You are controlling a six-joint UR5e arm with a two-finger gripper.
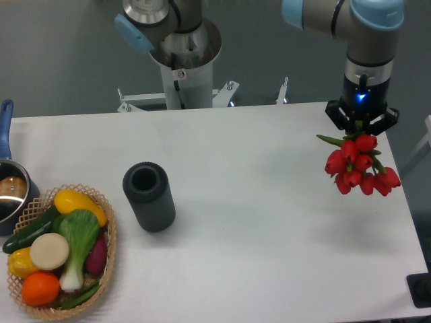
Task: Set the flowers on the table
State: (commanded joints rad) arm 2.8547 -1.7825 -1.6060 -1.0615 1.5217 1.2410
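Note:
The flowers (359, 166) are a bunch of red tulips hanging buds-down at the far right, above the white table (269, 202). My gripper (361, 123) points straight down over the table's right side and is shut on the green stems, which are mostly hidden between its fingers. A green leaf sticks out to the left just below the gripper. The buds hang clear of the tabletop.
A dark grey cylindrical vase (149, 196) stands left of centre. A wicker basket (108, 266) of vegetables and fruit sits at the front left. A pot with a blue handle (9, 188) is at the left edge. The arm's base (183, 60) is at the back.

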